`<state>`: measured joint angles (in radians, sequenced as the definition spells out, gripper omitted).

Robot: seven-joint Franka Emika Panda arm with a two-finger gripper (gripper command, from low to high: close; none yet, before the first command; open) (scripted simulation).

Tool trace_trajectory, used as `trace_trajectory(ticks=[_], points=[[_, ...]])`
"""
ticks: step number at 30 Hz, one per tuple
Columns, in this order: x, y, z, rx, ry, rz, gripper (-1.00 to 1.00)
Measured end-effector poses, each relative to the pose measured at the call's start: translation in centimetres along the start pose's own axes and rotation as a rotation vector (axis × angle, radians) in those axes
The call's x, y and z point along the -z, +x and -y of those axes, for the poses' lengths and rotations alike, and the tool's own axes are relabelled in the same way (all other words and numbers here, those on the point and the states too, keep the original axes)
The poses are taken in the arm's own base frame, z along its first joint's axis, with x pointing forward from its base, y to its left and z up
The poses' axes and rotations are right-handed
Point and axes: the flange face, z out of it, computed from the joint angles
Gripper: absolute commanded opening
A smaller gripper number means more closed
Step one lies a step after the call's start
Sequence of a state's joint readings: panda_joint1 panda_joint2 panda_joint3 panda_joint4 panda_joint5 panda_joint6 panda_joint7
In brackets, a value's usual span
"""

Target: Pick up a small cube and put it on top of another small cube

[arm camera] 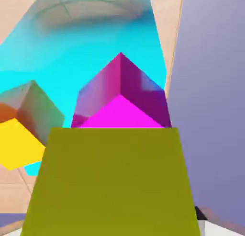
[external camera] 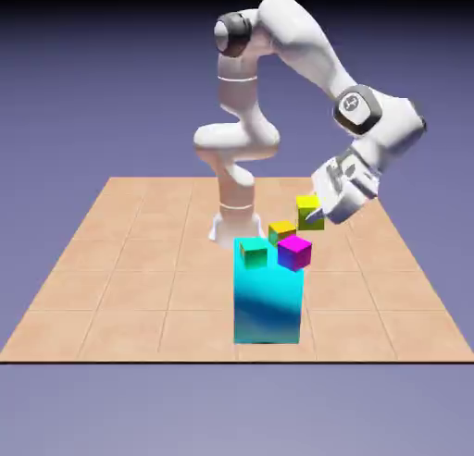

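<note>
My tool (external camera: 315, 215) is closed on the plain yellow cube (external camera: 310, 213), and in the exterior view I have the two right of the frame's middle, at the end of my tilted white arm (external camera: 301, 38). Left of that cube and lower in the frame sits the yellow-topped cube with differently coloured sides (external camera: 281, 233). The magenta cube (external camera: 294, 252) is below my tool, and the green cube (external camera: 253, 252) lies farther left, in front of the upper part of the tall cyan block (external camera: 268, 301). The tiled bench (external camera: 130, 288) spreads beneath.

In the hand view my plain yellow cube fills the bottom middle, large, partly covering the magenta cube at centre. The yellow-topped cube is at the left edge; the cyan block spans the upper left and upper middle, with plain blue-violet backdrop down the right.
</note>
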<state>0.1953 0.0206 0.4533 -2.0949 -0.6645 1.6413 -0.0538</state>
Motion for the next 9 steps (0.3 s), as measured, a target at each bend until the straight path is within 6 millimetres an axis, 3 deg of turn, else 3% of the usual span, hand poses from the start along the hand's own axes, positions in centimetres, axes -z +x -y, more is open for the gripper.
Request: trace_trajectory(ticks=[1,2,3,4,5,6,8,9], points=[[-2.7,0.0,-0.7,-0.021,0.014,0.014,-1.0],[-6.9,-0.8,-2.8,-0.069,0.049,0.048,-1.0],[-9.1,-1.3,-3.7,-0.095,0.069,0.066,-1.0],[-7.7,-0.6,-2.3,-0.065,0.048,0.045,1.0],[-5.8,0.2,-0.5,-0.025,0.018,0.016,1.0],[-5.9,0.1,-0.6,-0.028,0.02,0.018,1.0],[-4.8,-1.3,-3.9,-0.082,0.055,0.057,1.0],[-2.6,-1.3,-3.8,-0.072,0.049,0.05,1.0]])
